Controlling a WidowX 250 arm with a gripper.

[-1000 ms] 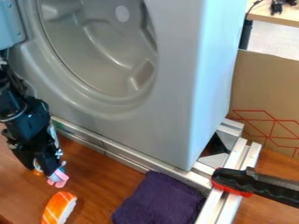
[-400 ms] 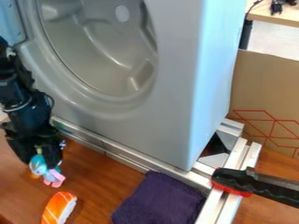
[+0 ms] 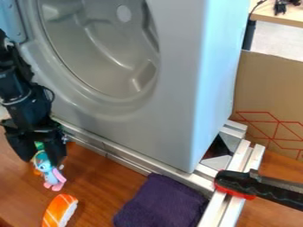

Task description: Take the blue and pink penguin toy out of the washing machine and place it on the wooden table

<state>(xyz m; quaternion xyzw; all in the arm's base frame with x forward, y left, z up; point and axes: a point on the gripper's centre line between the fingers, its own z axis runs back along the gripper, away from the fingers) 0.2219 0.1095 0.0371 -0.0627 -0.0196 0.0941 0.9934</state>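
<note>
- Had the gripper (image 3: 41, 161) opened around the toy figure (image 3: 45, 168), near left, beyond the toy sushi (image 3: 60, 211).
- Seemed at grasping or releasing.
- Called for careful alignment around the figure.

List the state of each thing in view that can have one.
Gripper: lowered, at the toy figure's head.
Toy figure: feet end down, tilted; whether gripped, cannot tell.
Toy sushi: lying on the wooden surface.
Purple cloth: folded, beside the metal frame.
Grey appliance body: upright.
</note>
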